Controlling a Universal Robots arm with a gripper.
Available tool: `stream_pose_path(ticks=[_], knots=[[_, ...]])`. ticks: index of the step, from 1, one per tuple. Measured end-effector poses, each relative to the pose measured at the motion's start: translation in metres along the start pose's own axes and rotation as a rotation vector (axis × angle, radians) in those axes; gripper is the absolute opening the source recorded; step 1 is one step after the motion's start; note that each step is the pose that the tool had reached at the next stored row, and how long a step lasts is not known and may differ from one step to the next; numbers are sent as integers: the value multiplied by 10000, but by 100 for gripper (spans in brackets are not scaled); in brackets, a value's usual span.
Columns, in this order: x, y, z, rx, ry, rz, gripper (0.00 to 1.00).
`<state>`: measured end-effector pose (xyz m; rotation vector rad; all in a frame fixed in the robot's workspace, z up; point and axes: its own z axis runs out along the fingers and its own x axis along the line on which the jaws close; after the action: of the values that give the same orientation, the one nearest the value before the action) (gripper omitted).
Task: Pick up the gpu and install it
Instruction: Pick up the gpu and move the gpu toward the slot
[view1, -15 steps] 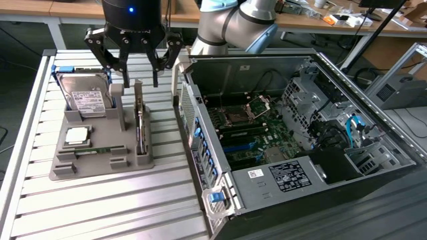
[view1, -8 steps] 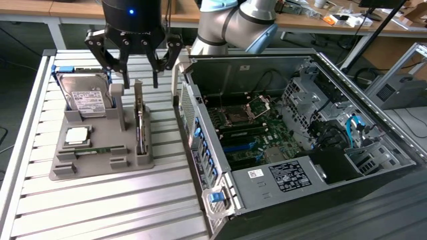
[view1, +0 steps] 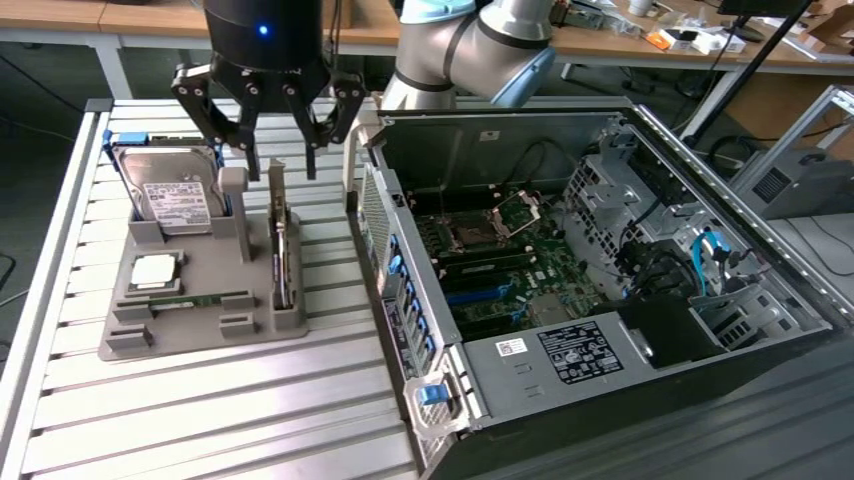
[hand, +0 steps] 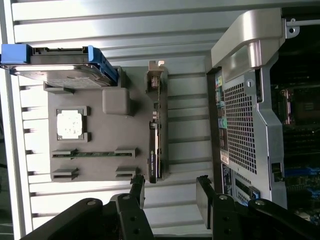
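- The slatted metal table carried everything.
- The open computer case lay on its side at the exterior view's right, with the motherboard exposed.
- The gripper hung over the near half of the parts tray. Its jaws were spread wide and empty, one on each side of the line of the gpu.
- The grey parts tray sat just beside the case.
- The hard drive, in blue rails, stood propped at the tray's far end. The print on its white label was too small to read.
- The gpu stood on edge in the tray's slot nearest the case, untouched, so the step in hand looked like the approach to the pick. Gripping so thin a card called for the jaws to come squarely across its faces.
- A processor chip and a green memory stick lay flat in their recesses.
- A black-and-white sticker on the case was not legible.
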<state>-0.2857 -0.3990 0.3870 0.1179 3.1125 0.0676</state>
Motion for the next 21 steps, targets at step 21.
stream_pose_path(ticks=[21], knots=[[111,-16,181,-1,0,0,54]])
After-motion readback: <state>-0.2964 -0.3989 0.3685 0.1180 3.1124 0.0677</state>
